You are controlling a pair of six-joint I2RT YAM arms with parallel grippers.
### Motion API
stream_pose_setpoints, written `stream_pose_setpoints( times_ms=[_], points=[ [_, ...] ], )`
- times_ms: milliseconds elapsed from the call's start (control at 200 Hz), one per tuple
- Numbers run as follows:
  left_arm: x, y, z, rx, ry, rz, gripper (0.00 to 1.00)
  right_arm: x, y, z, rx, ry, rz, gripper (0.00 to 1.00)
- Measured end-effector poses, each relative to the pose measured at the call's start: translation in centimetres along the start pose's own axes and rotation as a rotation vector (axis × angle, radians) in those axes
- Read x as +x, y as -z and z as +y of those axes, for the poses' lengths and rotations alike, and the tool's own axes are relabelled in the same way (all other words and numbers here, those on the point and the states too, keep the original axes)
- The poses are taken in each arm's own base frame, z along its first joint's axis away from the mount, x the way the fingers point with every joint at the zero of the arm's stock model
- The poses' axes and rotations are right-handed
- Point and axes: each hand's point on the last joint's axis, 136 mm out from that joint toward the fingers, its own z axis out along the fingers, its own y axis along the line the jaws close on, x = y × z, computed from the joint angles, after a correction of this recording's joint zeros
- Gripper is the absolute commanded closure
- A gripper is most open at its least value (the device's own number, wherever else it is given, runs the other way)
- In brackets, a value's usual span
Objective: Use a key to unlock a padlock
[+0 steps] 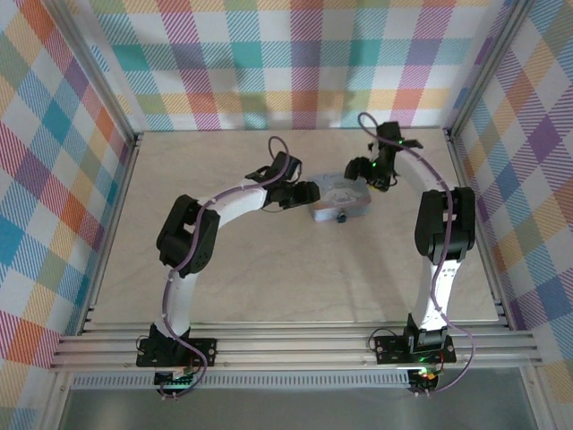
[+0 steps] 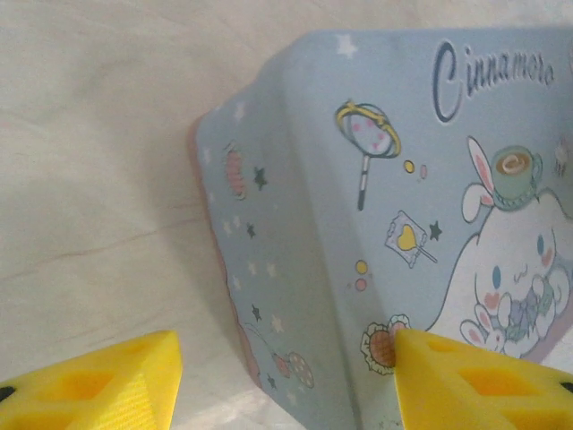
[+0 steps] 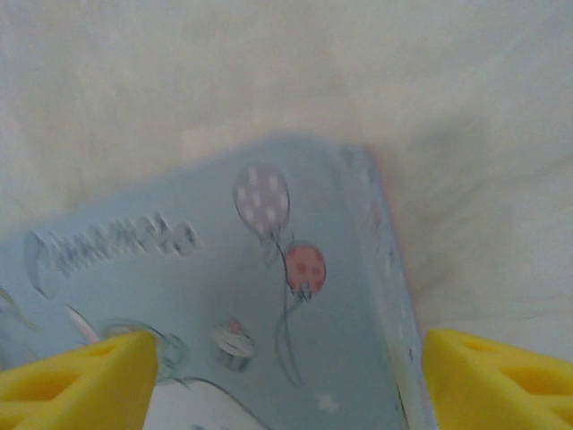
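Padlock [image 1: 341, 216]: small dark item at the near side of the pale blue box [image 1: 333, 199], mid-desk [image 1: 269, 296]. Whether the shackle is open is too small to tell.
Key: cannot be made out.
Left end effector [image 2: 286, 381]: fingers spread astride the box's left corner, one pad over the lid.
Right end effector [image 3: 291, 376]: fingers spread, straddling the box's right end.
Progress, as judged: early. No key seen in hand or lock, so fetching, inserting and turning remain.
Right wrist view is blurred.
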Motion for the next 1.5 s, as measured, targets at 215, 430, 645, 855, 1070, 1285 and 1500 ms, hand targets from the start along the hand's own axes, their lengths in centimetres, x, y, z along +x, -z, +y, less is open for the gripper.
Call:
stream_pose_setpoints(
  times_ms=[215, 430, 645, 855, 1070, 1285, 1500],
  points=[
    [-1.5, 1.5, 3.0, -0.025, 0.036, -0.022, 0.45, 3.7, -1.2, 3.4, -0.066, 0.027, 0.005, 0.44],
    [-1.2, 1.3, 2.4, -0.007, 0.036, -0.033, 0.47, 5.2, -0.7, 3.1, -0.077, 0.005, -0.018, 0.40],
    [0.1, 0.5, 0.2, 0.022, 0.032, -0.055, 0.51, 5.9, -0.5, 2.6, -0.054, 0.006, 0.003, 0.38],
    [0.3, 0.3, -0.6, 0.030, 0.049, -0.064, 0.49, 5.9, -0.1, 1.7, -0.052, -0.017, 0.016, 0.39],
    [0.4, 0.4, -0.8, -0.039, -0.014, -0.026, 0.39, 6.4, -0.1, 1.8, -0.049, -0.039, 0.033, 0.21],
    [0.5, 1.6, 0.3, -0.132, -0.091, -0.011, 0.30, 6.9, 2.2, 1.6, -0.003, -0.028, 0.013, 0.14],
    [-2.7, 7.1, 6.1, -0.354, -0.048, -0.094, 0.27, 5.7, 8.1, 3.1, -0.026, -0.007, -0.135, 0.13]
  ],
)
